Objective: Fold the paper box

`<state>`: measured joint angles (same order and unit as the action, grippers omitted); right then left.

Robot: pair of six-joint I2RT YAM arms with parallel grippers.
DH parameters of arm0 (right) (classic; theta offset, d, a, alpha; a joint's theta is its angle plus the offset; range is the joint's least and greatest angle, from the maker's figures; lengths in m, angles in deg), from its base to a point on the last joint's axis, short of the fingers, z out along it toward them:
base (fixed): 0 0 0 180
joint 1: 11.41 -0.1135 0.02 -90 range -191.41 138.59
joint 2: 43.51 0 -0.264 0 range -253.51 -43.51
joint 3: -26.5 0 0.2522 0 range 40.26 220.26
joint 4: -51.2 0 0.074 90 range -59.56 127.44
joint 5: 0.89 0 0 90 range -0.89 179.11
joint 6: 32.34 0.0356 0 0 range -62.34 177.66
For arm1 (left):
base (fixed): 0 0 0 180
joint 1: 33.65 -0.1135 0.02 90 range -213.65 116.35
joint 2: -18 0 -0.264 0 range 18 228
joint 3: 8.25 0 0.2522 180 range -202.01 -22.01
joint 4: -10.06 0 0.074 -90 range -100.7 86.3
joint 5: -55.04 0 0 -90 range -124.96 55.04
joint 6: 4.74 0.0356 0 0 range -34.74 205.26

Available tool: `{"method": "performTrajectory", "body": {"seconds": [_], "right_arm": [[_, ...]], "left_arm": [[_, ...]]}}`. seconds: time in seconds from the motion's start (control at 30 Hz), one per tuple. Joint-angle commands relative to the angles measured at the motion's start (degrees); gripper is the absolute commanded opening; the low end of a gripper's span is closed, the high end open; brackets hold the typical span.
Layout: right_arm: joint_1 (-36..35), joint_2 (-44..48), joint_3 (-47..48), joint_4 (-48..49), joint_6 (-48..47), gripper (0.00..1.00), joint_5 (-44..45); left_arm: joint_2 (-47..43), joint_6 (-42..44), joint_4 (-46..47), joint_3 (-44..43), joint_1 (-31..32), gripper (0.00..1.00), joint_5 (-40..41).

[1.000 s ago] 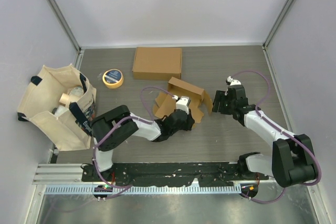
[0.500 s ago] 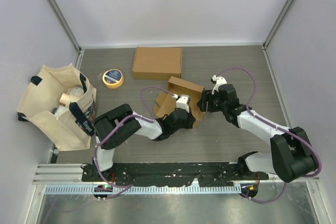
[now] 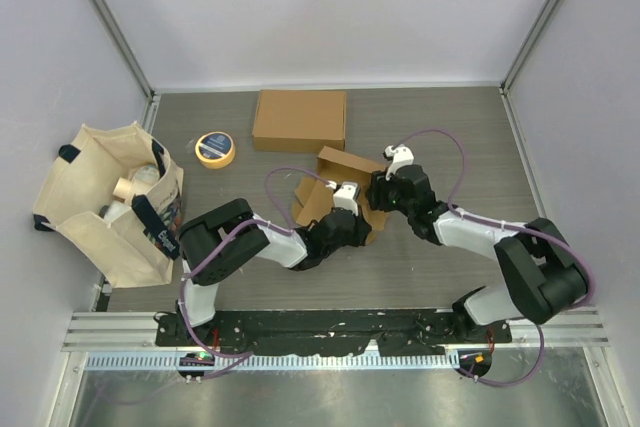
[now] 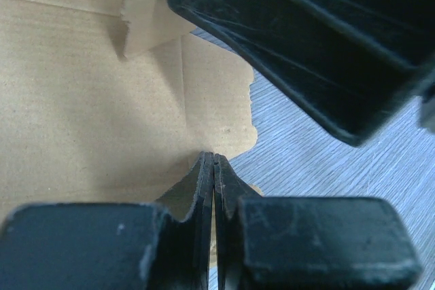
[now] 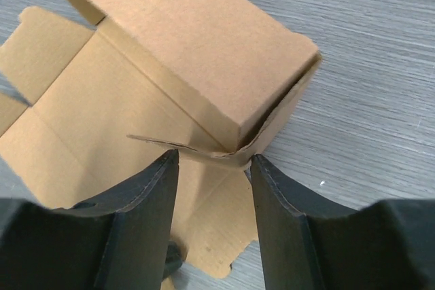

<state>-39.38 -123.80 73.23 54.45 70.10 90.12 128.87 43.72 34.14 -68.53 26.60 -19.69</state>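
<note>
The grey wood-grain table (image 3: 450,127) carries everything, and the half-folded paper box (image 3: 350,167) sits near its middle, one brown wall raised and its flaps spread flat toward the arms. Well off to the left of the paper box slumps a cream canvas tote bag (image 3: 100,217), open at the top with rolls inside. Beyond the paper box, on the side away from the arms, lies a closed brown cardboard box (image 3: 299,119), near it but apart. The right gripper (image 5: 214,161) is at the paper box's right end, its fingers about halfway apart and straddling the raised corner, where a loose flap tip pokes into the gap. The left gripper (image 4: 214,161) is at the paper box's near flap, fingers pressed together at the card's ragged edge; whether card is nipped between them I cannot tell. A yellow tape roll (image 3: 228,152) lies beyond and left of the paper box.
</note>
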Motion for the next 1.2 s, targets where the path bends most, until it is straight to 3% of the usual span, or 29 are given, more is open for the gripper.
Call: {"method": "performTrajectory", "body": {"seconds": [0.0, 0.2, 0.23, 0.27, 0.43, 0.73, 0.83, 0.87, 0.97, 1.1, 1.17], "right_arm": [[-2.79, -3.63, -0.8, 9.79, 1.87, 0.49, 11.69], [-5.78, -8.73, 2.01, 10.49, 5.57, 0.4, 21.12], [-6.22, -9.79, 2.44, 10.67, 5.74, 0.41, 23.31], [-6.83, -10.06, 2.45, 11.28, 5.66, 0.49, 23.94], [-7.72, -10.67, 2.36, 14.35, 2.67, 0.5, 25.87], [-7.72, -14.01, 2.89, 20.16, -0.48, 0.26, 26.58], [-7.72, -15.42, 4.12, 19.11, -1.72, 0.19, 25.88], [-7.72, -15.33, 4.21, 19.11, -2.25, 0.13, 25.7], [-7.72, -15.33, 3.85, 19.55, -3.91, 0.02, 24.21], [-7.63, -15.33, 3.68, 18.67, -4.54, 0.01, 22.11], [-7.28, -14.89, 3.24, 18.41, -4.1, 0.01, 19.65]], "left_arm": [[0.75, 1.46, -3.31, 2.66, -0.31, 0.07, 1.08], [-0.39, 2.77, -1.72, 3.72, -0.31, 0.07, 1.96], [-0.56, 2.87, -1.11, 3.89, -0.31, 0.07, 2.05], [-0.74, 2.95, -1.11, 4.07, -0.31, 0.07, 2.13], [-1.27, 4.18, 0.82, 5.65, -0.31, 0.07, 2.57], [-5.57, 7.35, 4.08, 8.02, -0.31, 0.09, 1.78], [-11.69, 8.66, 2.76, 9.43, -0.48, 0.2, 2.4], [-13.56, 10.23, 2.5, 9.95, -0.83, 0.31, 2.75], [-23.48, 11.39, -0.74, 12.59, -2.41, 0.46, 5.55], [-34.56, 12.62, -8.39, 16.1, -4.35, 0.53, 21.5], [-39.73, 12.62, -8.32, 19.88, -4.87, 0.54, 25.32]]}}
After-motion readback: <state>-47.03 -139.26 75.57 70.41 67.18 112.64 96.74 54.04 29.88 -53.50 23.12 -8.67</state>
